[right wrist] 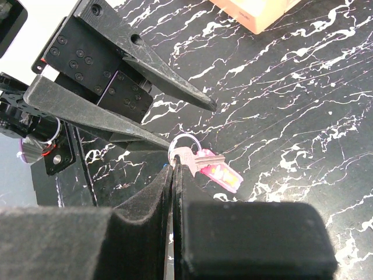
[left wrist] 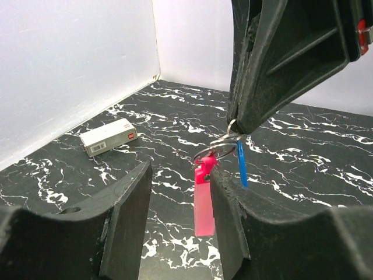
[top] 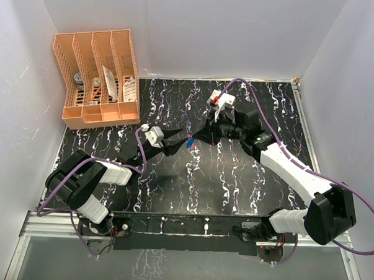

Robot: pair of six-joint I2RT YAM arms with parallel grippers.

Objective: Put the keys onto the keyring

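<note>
My right gripper (right wrist: 174,169) is shut on the thin metal keyring (right wrist: 184,143) and holds it above the table. A key and two tags hang from the ring. In the left wrist view, the pink tag (left wrist: 204,201) dangles straight down and the blue tag (left wrist: 241,163) hangs to the right of it. My left gripper (left wrist: 179,175) is open, its fingertips just short of the pink tag. The tag hangs beyond the tip of the right finger (left wrist: 230,216), with a wide gap to the left one. In the top view the two grippers (top: 178,138) (top: 196,137) meet tip to tip mid-table by the blue tag (top: 191,142).
A white rectangular box (left wrist: 109,137) lies on the black marbled table near the wall. An orange slotted file organizer (top: 96,77) stands at the back left corner. White walls close in the table on three sides.
</note>
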